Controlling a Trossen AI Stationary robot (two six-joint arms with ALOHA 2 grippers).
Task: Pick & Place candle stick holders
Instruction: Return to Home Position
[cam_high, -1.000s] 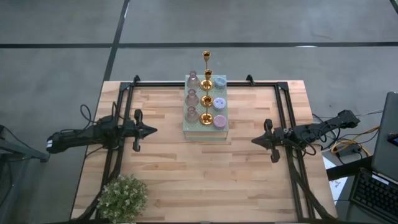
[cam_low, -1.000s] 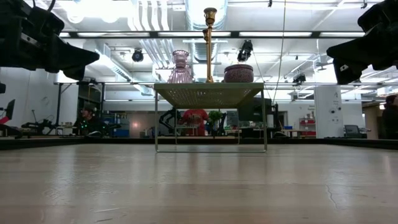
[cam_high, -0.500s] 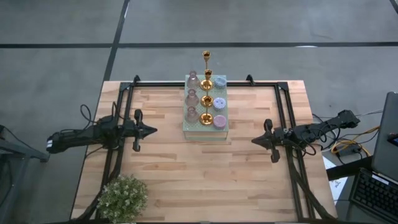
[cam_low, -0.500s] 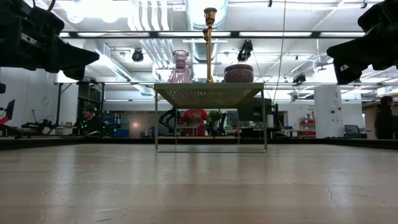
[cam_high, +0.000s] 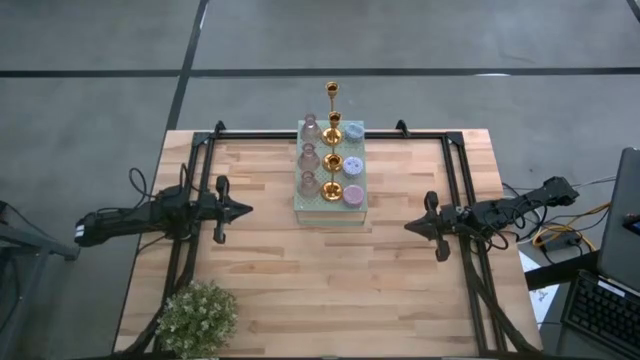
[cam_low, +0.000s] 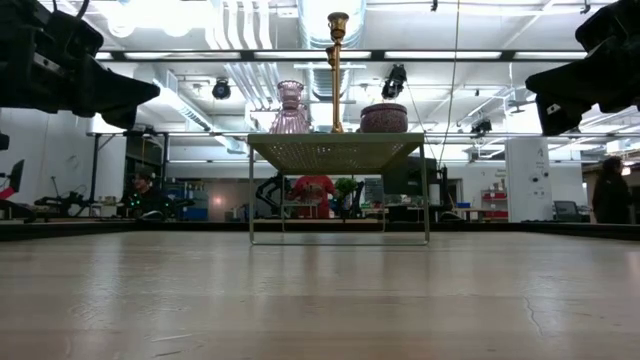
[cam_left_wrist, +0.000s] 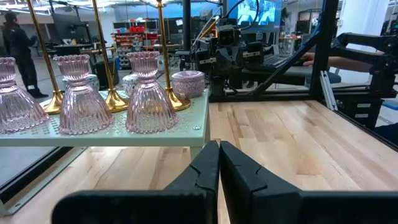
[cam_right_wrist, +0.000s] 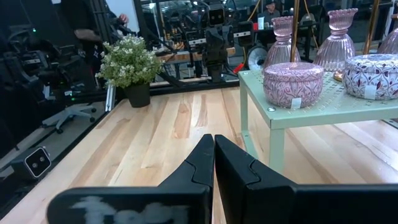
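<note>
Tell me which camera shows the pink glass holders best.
Left wrist view: three pink glass holders stand close, side-on. High view shows them small from above; low view shows one; right wrist view shows them beyond the lavender holders.

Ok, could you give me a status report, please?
Left gripper, right gripper shut, empty, flanking shelf. Candle holders on shelf in three rows. Potted plant well clear.

You had open wooden table (cam_high: 330, 290) on both sides of the pale green perforated shelf (cam_high: 327, 208), whose top was crowded with three rows of candle stick holders (cam_high: 333, 160), the rear gold one standing tallest. The bushy potted plant (cam_high: 197, 315) blocked only the near left corner. The left gripper (cam_high: 247, 210) and right gripper (cam_high: 407, 227), both closed, hung well apart from the shelf on either side.
</note>
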